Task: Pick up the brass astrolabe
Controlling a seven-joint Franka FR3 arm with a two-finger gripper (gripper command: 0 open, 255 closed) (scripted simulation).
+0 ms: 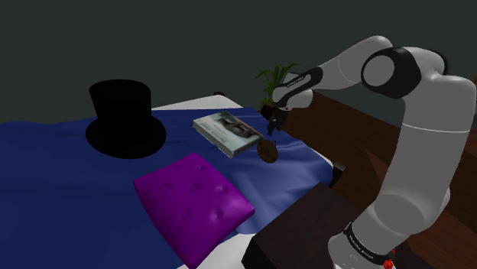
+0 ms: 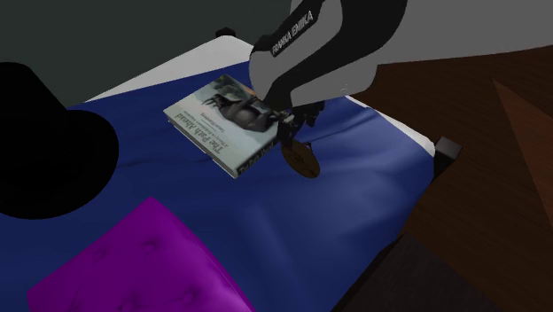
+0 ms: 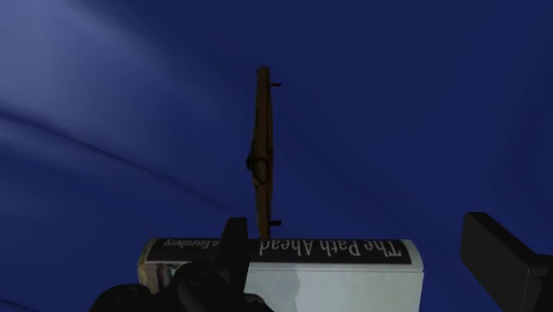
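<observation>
The astrolabe [image 1: 267,150] is a small brown disc standing on edge on the blue bedcover [image 1: 53,160], against the corner of a book [image 1: 225,130]. In the second exterior view the astrolabe [image 2: 302,160] sits just below my gripper [image 2: 292,126]. My gripper [image 1: 273,122] hangs a little above it, open, holding nothing. In the wrist view the astrolabe [image 3: 263,146] shows edge-on ahead of the gripper [image 3: 354,229], nearer the left finger [image 3: 233,253] than the right; the fingers do not touch it. The book [image 3: 284,270] lies under the hand.
A black top hat [image 1: 122,118] stands on the bed at the shoulder view's left, and a purple cushion [image 1: 191,202] lies near the front. A green plant [image 1: 275,80] is behind the arm. The bed's edge [image 2: 416,142] and a wooden floor [image 2: 496,133] lie beyond the astrolabe.
</observation>
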